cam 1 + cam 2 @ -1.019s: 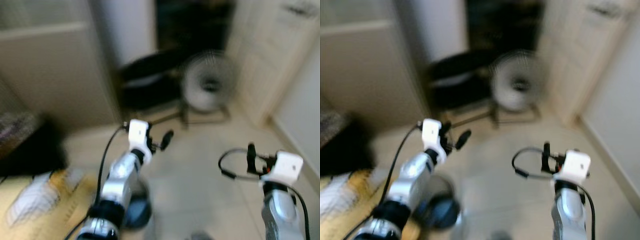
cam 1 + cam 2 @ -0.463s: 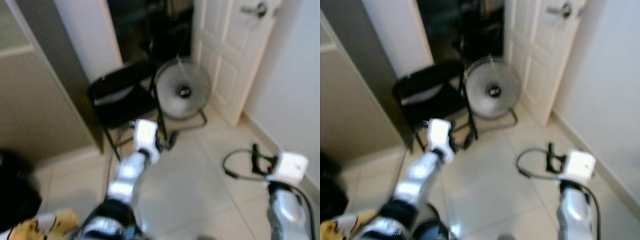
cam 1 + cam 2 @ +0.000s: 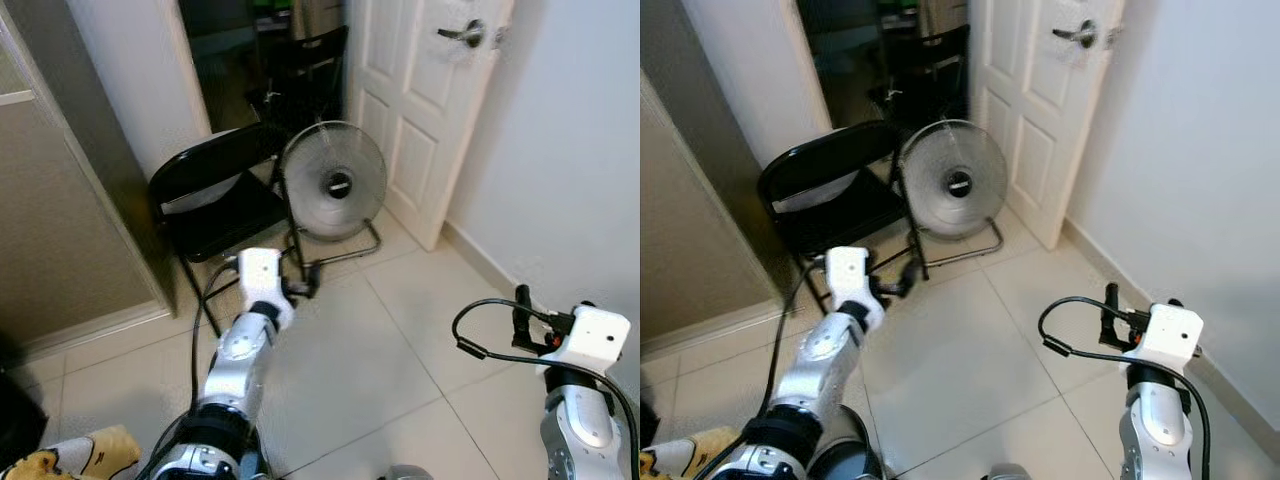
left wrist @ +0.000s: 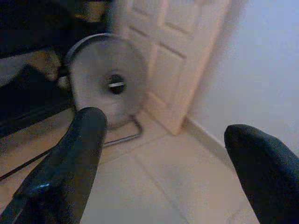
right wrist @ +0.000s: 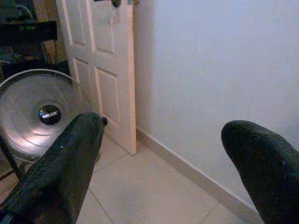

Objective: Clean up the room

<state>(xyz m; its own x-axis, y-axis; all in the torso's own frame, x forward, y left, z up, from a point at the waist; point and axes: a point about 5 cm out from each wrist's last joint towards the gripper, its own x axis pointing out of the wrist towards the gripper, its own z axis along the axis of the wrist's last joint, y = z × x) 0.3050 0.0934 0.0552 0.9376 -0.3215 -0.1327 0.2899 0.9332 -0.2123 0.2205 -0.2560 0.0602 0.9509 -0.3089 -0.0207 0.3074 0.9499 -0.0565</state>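
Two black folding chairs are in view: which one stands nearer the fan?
The near black chair, on the tiled floor right beside the fan. The other chair stands farther back in the dark doorway.

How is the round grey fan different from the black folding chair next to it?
The round grey floor fan is pale and circular, a wire cage with a dark hub; the black folding chair is dark with a flat seat and curved backrest. The fan rests on a low looped metal stand; the chair stands on thin legs. The fan sits nearer the white door. Both stand upright on the tiled floor, side by side.
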